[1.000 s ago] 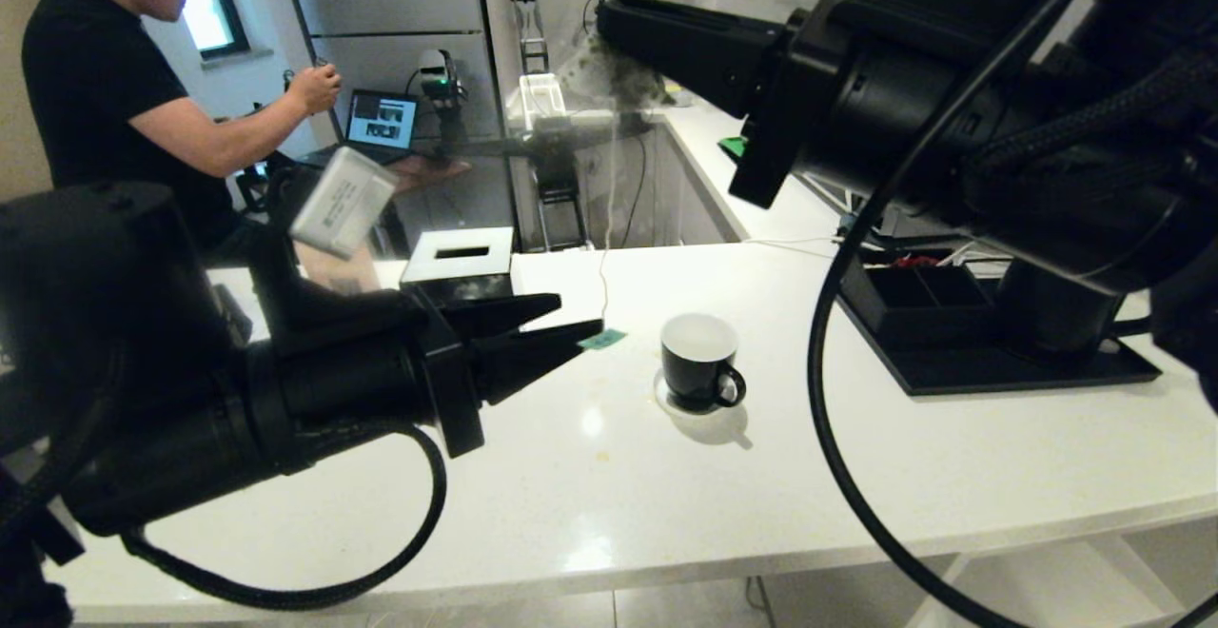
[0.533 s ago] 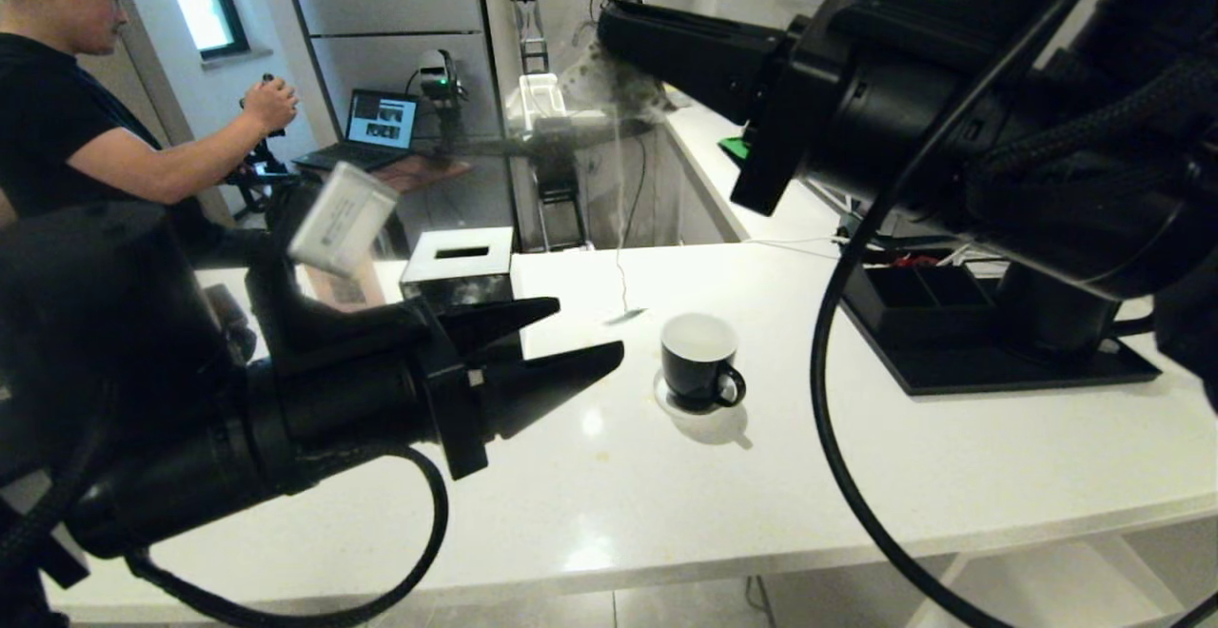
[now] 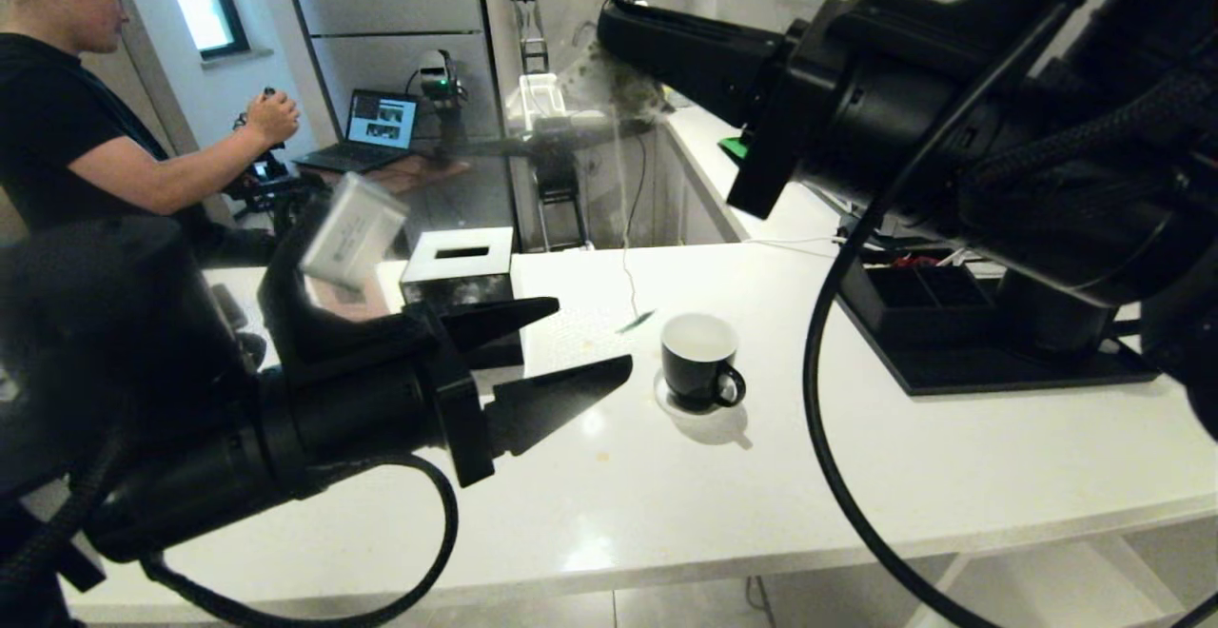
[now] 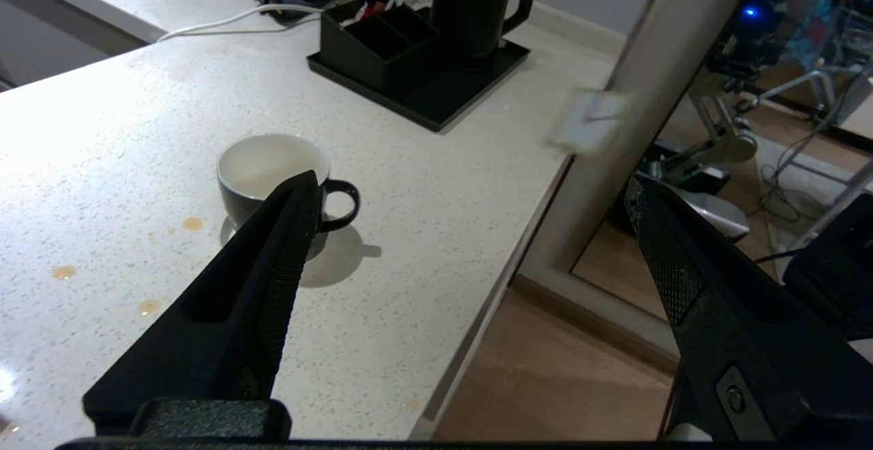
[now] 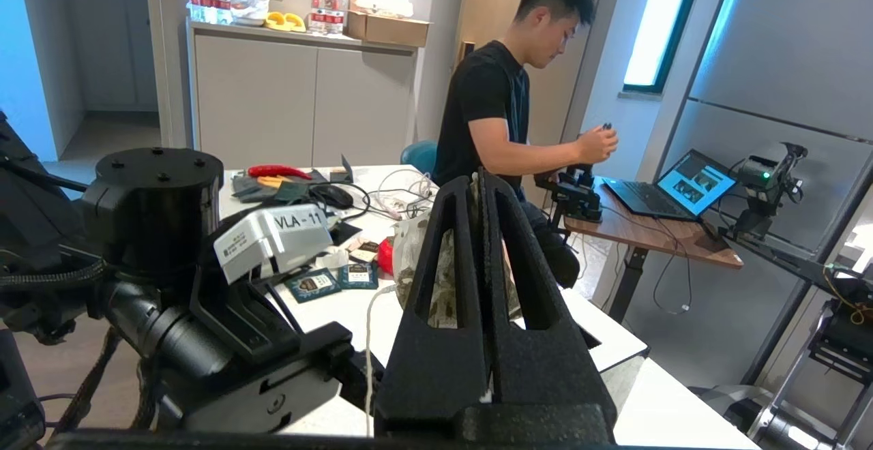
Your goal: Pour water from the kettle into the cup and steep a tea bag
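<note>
Dangling tea bag point(image 3: 623, 90), string point(image 3: 623, 228) vertical.

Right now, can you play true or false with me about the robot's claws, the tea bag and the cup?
1. The right claw is pinching the tea bag. True.
2. The left claw is shut tight. False: it is wide open and holds nothing.
3. The tea bag is sitting inside the cup. False: it hangs high above the counter, and its green tag dangles on the string beside the cup.
4. The kettle stands on the black tray. True.
5. The cup lies on its side. False: it stands upright.
</note>
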{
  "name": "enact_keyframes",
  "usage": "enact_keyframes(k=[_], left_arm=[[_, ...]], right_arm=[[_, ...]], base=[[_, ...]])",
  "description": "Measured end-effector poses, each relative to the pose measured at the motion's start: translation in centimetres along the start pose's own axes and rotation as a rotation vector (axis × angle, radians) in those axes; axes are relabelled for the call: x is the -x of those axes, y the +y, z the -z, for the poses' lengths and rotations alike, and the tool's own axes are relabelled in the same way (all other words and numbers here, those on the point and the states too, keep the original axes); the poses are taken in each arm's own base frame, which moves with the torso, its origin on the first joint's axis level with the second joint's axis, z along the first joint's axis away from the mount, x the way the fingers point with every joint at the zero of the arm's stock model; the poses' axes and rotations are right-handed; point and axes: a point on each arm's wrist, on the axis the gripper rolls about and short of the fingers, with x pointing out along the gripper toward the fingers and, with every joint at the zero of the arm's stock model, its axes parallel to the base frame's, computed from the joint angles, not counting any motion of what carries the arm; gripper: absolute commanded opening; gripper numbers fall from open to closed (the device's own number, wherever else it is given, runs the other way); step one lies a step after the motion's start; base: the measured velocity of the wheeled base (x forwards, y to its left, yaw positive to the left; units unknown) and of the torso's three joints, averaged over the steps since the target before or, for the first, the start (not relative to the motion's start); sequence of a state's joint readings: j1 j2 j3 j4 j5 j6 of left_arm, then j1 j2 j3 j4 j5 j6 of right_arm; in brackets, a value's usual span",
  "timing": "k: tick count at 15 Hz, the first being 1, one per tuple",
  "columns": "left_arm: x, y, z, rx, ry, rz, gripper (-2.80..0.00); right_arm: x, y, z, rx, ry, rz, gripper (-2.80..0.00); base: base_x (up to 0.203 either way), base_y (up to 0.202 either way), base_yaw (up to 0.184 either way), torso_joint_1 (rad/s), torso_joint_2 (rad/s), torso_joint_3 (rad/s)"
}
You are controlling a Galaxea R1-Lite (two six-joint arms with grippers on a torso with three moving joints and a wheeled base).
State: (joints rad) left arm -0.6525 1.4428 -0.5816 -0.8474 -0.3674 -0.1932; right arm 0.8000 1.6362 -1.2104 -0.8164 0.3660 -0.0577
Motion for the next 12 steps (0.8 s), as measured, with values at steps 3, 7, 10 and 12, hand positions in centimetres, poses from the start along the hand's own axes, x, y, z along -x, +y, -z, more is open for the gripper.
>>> enact_keyframes(k=[3,7,10,12], left_arm=[[-0.5,-0.1,0.1,-0.004,0.006,0.012,0.00],[-1.3,0.0,-0.3,-0.036,-0.047,0.024,0.00],[-1.9,0.2,-0.5,-0.079,-0.058,0.024,0.00],[-2.2,0.3,-0.6,-0.103,-0.070,0.027,0.00]], right_arm=[[0.0,0.0,0.1,-0.002,0.003,-0.001,-2.80],[0.0,0.0,0.3,-0.002,0.005,-0.001,-2.80],[0.1,0.1,0.4,-0.002,0.004,-0.001,-2.80],[0.1,0.1,0.4,-0.002,0.005,-0.001,-2.80]], base=[[0.000,0.000,0.000,0.000,0.00,0.000],[0.000,0.000,0.000,0.000,0.00,0.000],[0.000,0.000,0.000,0.000,0.00,0.000],[0.000,0.000,0.000,0.000,0.00,0.000]])
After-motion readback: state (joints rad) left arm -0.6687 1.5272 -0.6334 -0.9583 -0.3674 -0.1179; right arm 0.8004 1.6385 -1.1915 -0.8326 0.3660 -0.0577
